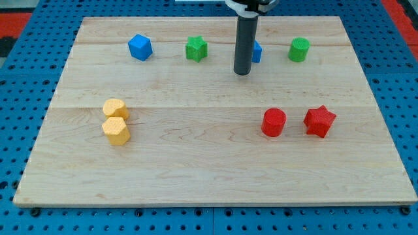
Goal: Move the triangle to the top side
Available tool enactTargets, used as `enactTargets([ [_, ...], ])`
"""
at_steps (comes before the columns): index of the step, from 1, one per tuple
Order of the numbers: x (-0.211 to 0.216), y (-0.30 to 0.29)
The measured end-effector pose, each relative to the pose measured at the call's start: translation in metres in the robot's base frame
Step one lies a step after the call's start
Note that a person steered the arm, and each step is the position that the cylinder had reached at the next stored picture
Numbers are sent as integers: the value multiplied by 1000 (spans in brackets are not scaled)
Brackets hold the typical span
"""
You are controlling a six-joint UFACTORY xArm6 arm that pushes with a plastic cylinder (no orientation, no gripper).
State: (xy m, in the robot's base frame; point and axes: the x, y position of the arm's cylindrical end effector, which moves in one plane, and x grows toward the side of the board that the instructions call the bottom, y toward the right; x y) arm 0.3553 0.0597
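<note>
My tip (242, 72) stands near the view's top centre of the wooden board (209, 163). A blue block (257, 52) sits right behind the rod, mostly hidden; its shape cannot be made out, and whether the rod touches it cannot be told. A green star (196, 49) lies to the tip's left and a green cylinder (299, 49) to its right. A blue cube sits at the top left.
Two yellow blocks sit together at the left, one (115, 108) just above the other (117, 130). A red cylinder (273, 122) and a red star (319, 121) lie at the right. A blue pegboard (19, 72) surrounds the board.
</note>
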Motion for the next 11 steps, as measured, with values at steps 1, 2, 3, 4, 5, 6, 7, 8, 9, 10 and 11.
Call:
enactTargets([
  [1, -2, 3],
  [2, -20, 16],
  [3, -37, 23],
  [4, -44, 27],
  [5, -51, 32],
  [6, -60, 39],
  [7, -68, 41],
  [8, -87, 41],
  [9, -99, 41],
  [10, -99, 53],
  [11, -99, 81],
])
